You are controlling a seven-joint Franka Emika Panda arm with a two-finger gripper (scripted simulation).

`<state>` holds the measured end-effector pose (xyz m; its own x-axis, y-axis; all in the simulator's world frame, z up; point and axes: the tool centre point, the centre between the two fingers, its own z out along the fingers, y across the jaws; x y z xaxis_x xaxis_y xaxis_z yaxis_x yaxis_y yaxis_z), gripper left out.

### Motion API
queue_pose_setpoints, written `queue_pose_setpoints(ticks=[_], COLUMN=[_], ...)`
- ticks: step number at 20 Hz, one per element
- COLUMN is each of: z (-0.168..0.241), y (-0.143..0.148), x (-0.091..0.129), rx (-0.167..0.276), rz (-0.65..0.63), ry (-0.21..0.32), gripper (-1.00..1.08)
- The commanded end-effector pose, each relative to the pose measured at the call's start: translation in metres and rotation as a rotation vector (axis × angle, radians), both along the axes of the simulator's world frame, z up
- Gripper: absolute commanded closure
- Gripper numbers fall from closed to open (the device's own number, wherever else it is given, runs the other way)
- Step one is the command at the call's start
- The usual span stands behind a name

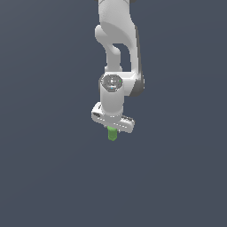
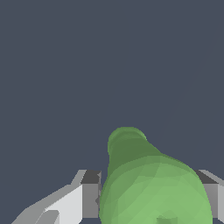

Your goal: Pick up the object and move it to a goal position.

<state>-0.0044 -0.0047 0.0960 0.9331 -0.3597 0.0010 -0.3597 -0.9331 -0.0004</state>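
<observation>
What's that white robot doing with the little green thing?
The white robot arm points down, and the small green cylinder sits in its gripper. In the wrist view, the green cylinder fills the gap between the two fingers, so it looks clamped. Only plain dark background surrounds it, and no goal spot is visible.

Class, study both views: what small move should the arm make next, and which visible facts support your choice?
Probably carry it toward the goal, keeping the grip closed. The green cylinder sits between the gripper fingers, which flank it closely in the wrist view, and it hangs below the hand. No goal marker is visible, so the direction cannot be told.
</observation>
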Motion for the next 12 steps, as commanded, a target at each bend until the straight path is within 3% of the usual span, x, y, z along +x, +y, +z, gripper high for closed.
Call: queue_pose_setpoints(ticks=[1,12], z=[-0.001,0.012], y=[0.000,0.006], x=[0.000,-0.008], rx=[0.000,0.000], rz=[0.000,0.000], ry=[0.001,0.000], gripper=[1.08,1.08])
